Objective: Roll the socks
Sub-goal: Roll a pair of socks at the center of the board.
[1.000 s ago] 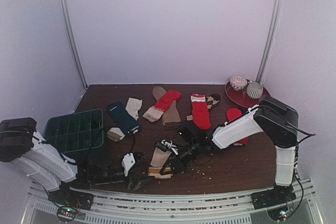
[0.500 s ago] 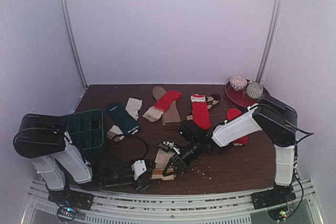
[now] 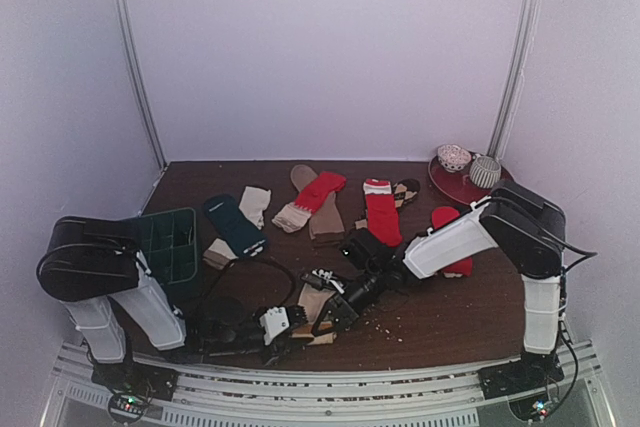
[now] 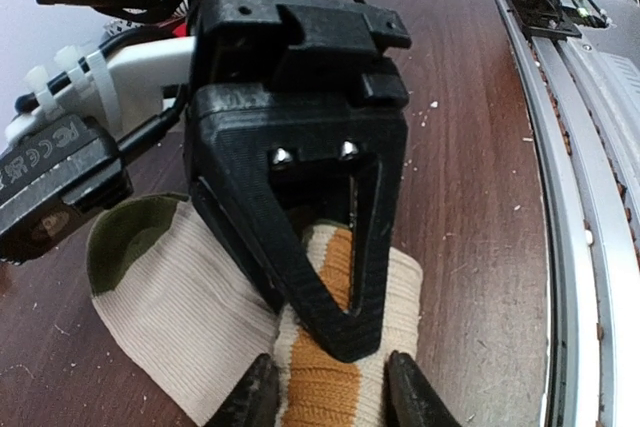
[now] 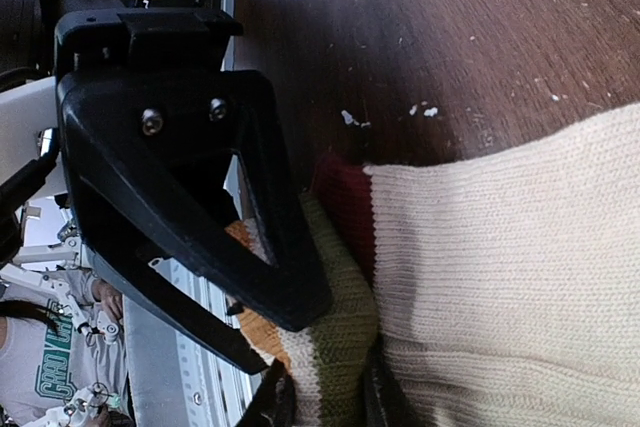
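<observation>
A cream sock with orange, green and dark red stripes (image 3: 309, 300) lies near the front edge between both grippers. In the left wrist view its striped end (image 4: 325, 387) sits between my left gripper (image 4: 333, 402) fingertips, which press its sides. The right gripper's black finger (image 4: 300, 187) lies on top of it. In the right wrist view my right gripper (image 5: 322, 405) pinches the green-striped fold, with the cream body (image 5: 500, 247) to the right. In the top view the left gripper (image 3: 284, 325) and the right gripper (image 3: 326, 313) nearly touch.
Other socks lie behind: teal (image 3: 236, 224), cream (image 3: 255, 204), red-and-tan (image 3: 312, 198), red (image 3: 382, 213), argyle (image 3: 405, 190), another red (image 3: 449, 222). A red plate (image 3: 452, 185) holds a patterned bowl and a striped cup at the back right. A green gridded tray (image 3: 170, 244) stands left. Crumbs dot the table.
My left arm has swung right along the front edge and its gripper has reached the striped end of the sock. The right gripper has stayed on the sock.
</observation>
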You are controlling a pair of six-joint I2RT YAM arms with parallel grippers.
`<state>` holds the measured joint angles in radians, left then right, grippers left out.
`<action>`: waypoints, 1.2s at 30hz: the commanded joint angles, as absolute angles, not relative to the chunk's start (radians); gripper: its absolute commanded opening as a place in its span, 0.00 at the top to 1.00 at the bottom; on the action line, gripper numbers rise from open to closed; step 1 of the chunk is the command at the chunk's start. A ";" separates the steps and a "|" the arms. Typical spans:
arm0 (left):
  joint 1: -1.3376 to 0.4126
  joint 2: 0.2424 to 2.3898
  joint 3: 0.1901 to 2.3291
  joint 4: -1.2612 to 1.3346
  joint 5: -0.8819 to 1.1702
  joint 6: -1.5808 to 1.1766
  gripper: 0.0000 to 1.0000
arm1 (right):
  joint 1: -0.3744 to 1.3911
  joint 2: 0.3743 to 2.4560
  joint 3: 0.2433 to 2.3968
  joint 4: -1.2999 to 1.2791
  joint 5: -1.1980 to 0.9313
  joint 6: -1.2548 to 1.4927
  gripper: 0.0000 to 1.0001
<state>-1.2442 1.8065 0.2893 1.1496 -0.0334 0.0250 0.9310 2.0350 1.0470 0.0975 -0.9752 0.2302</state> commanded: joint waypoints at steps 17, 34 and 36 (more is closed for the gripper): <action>-1.245 1.802 0.242 1.208 -0.050 -0.019 0.42 | 0.932 2.104 1.012 -0.086 -0.863 0.215 0.82; -1.246 1.832 0.276 1.163 -0.008 -0.027 0.73 | 0.931 2.103 1.011 -0.085 -0.862 0.216 0.81; -1.246 1.833 0.278 1.151 -0.002 -0.034 0.87 | 0.931 2.105 1.012 -0.084 -0.861 0.216 0.79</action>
<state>-1.2446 1.8050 0.2573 1.1591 -0.0257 -0.0170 0.9287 2.0369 1.0550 0.0734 -0.9806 0.2169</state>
